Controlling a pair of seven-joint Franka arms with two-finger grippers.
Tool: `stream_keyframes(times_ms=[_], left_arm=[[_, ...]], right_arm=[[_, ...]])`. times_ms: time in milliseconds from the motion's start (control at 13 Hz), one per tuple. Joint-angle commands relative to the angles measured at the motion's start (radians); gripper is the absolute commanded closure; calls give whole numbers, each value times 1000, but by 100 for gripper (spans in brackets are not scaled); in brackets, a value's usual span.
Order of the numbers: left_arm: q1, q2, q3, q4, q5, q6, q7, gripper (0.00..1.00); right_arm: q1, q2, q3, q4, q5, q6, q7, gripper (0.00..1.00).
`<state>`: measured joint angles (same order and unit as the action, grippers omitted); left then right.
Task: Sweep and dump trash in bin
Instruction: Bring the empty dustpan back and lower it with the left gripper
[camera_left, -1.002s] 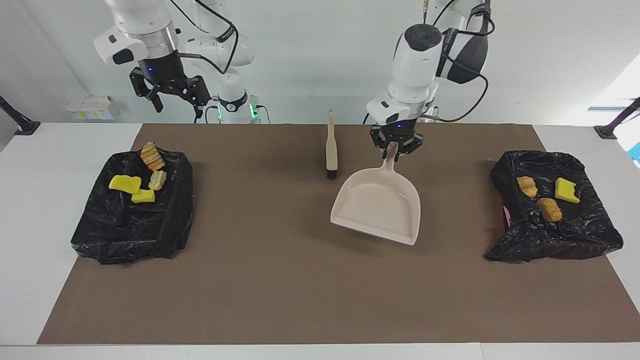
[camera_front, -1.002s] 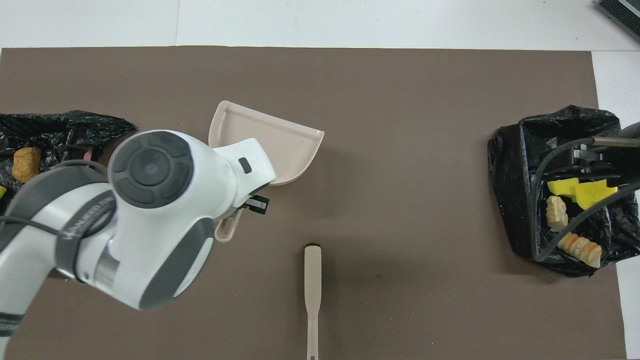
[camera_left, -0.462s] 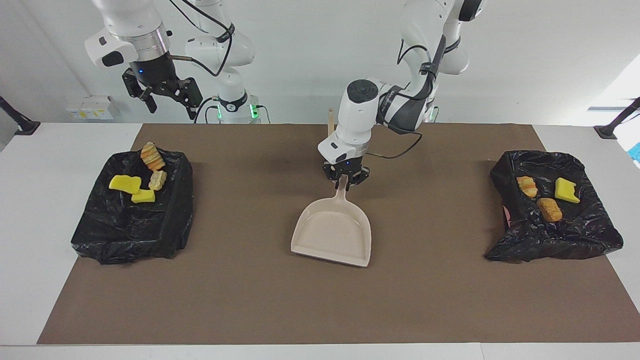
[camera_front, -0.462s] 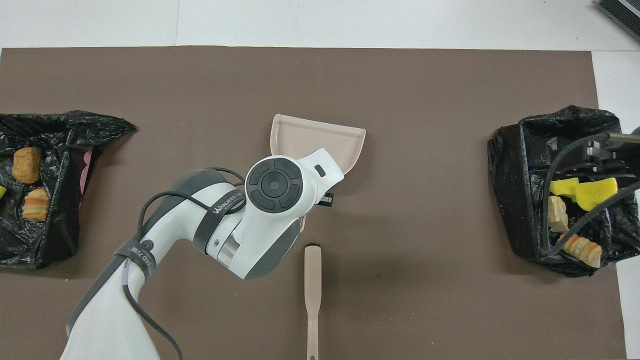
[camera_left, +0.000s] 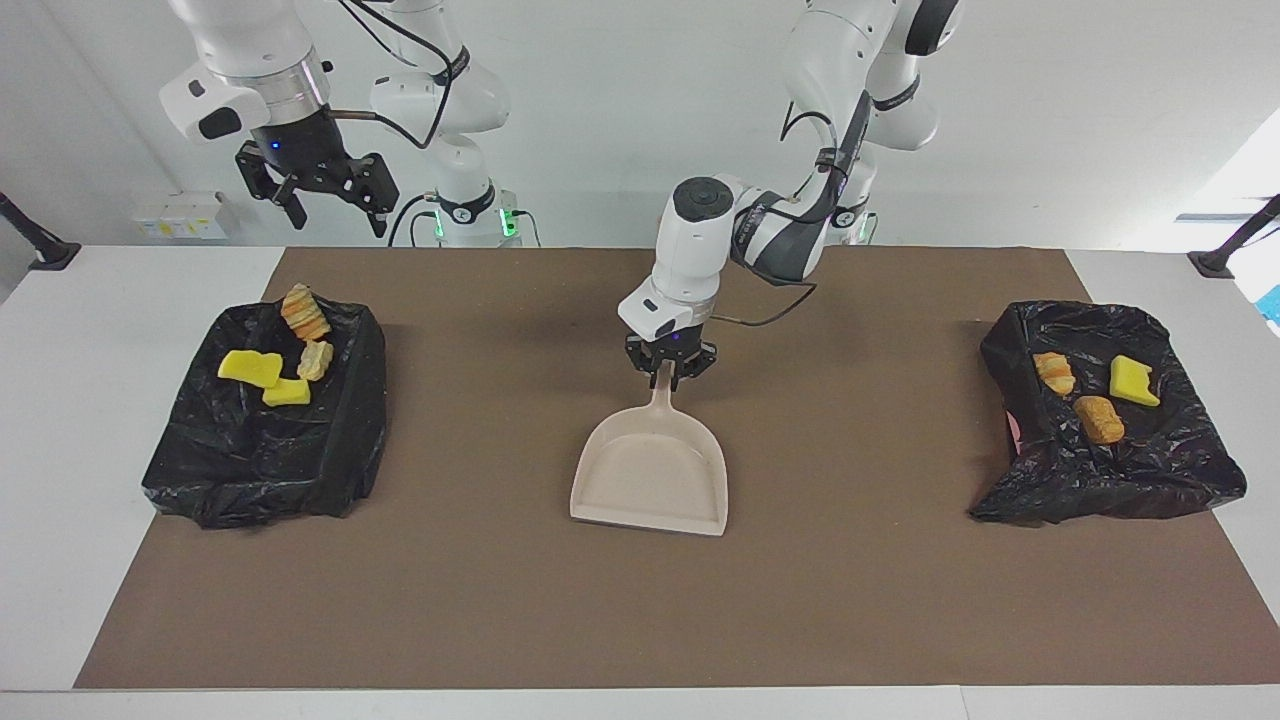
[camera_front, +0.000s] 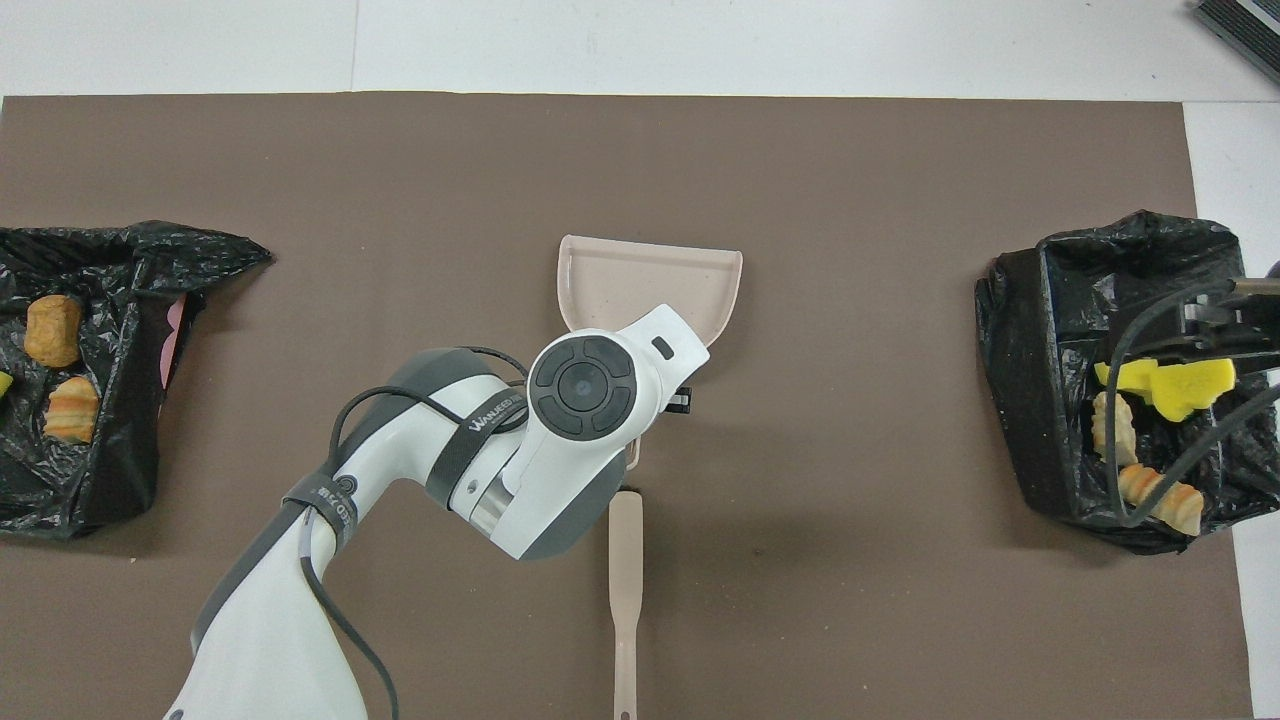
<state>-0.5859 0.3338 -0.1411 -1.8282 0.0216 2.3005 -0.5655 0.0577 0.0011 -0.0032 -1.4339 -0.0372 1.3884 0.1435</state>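
The left gripper (camera_left: 668, 378) clasps the handle of the beige plastic dustpan (camera_left: 650, 470), which lies flat mid-mat; the beige brush (camera_front: 625, 590) lies nearer the robots. The right gripper (camera_left: 320, 200), fingers spread, hangs over a black-lined bin (camera_left: 250, 450) holding four yellow and tan scraps (camera_left: 250, 368); the other bin (camera_left: 1110, 480) holds three

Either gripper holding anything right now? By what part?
The left gripper is at the dustpan's handle end, pan flat on the mat; it grips the handle. The right gripper, raised above a bin, holds nothing.
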Motion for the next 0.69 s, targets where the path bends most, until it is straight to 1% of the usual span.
stream_keyframes(times_ms=[0,77,231,308,385,462,616], left_arm=[[-8,-10,21,4,0,-10,-16,0],[-3,-27,32,7,0,-38,-7,0],[59,-62,32,27,0,-93,-2,0],[81,-65,32,52,0,-125,1,0],[125,-68,32,75,0,-148,12,0],[180,-71,28,98,1,-177,59,0],[253,-84,32,145,-12,-264,223,0]], right_arm=[[-10,0,-4,-2,39,1,-32,0],[-10,0,-4,-2,39,3,-32,0],[-10,-1,-4,-2,40,3,-28,0],[-10,-1,-4,-2,37,3,-28,0],[-10,-1,-6,0,37,3,-30,0],[-10,-1,-4,-2,37,0,-30,0],[-10,-1,-4,-2,36,1,-30,0]])
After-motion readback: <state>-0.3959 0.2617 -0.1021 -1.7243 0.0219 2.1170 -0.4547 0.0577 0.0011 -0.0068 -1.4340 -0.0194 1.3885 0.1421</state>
